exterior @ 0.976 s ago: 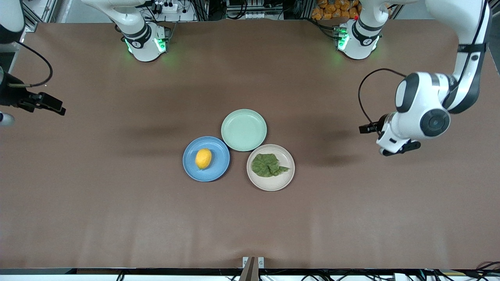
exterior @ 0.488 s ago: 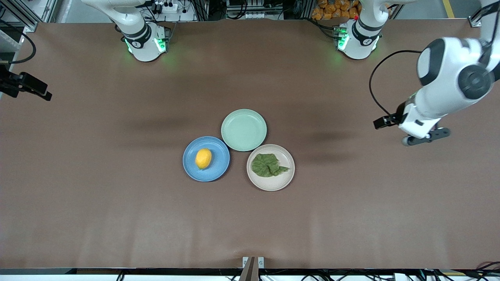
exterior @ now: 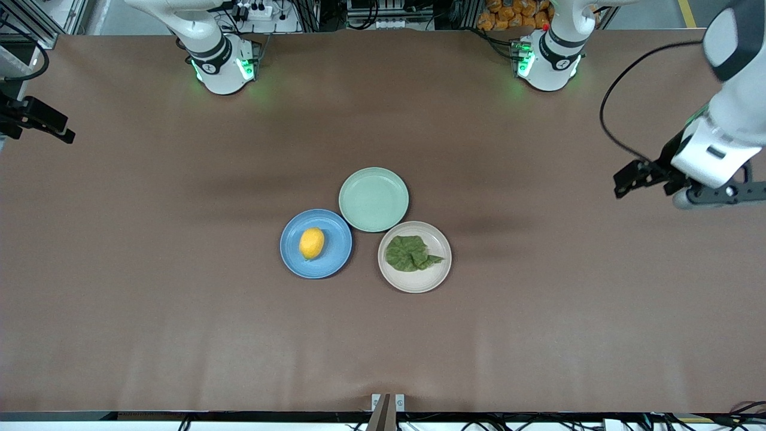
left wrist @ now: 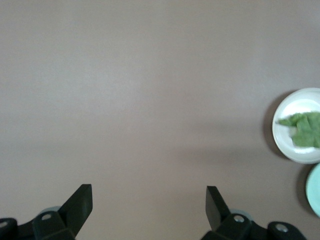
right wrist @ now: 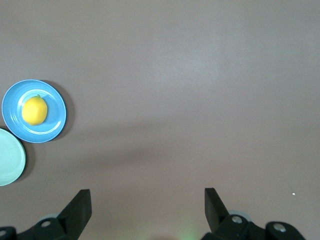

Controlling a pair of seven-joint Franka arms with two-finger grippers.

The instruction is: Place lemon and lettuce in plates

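The lemon [exterior: 312,243] lies in the blue plate [exterior: 335,254] at mid-table. It also shows in the right wrist view [right wrist: 34,110] on that plate [right wrist: 55,127]. The lettuce [exterior: 412,253] lies in the beige plate [exterior: 415,286], beside the blue one toward the left arm's end. It also shows in the left wrist view [left wrist: 304,129] on its plate [left wrist: 286,145]. My left gripper [left wrist: 149,200] is open and empty, high over bare table near the left arm's end [exterior: 715,193]. My right gripper [right wrist: 147,202] is open and empty over bare table at the right arm's end.
An empty pale mint-green plate [exterior: 373,199] touches both plates, farther from the front camera. The brown table [exterior: 179,311] stretches wide around the three plates. The arm bases [exterior: 222,66] stand along the table's edge farthest from the front camera.
My left gripper has swung away from the plates toward the left arm's end of the table. My right gripper has drawn back to the table's edge. Lemon, lettuce and plates have not moved.
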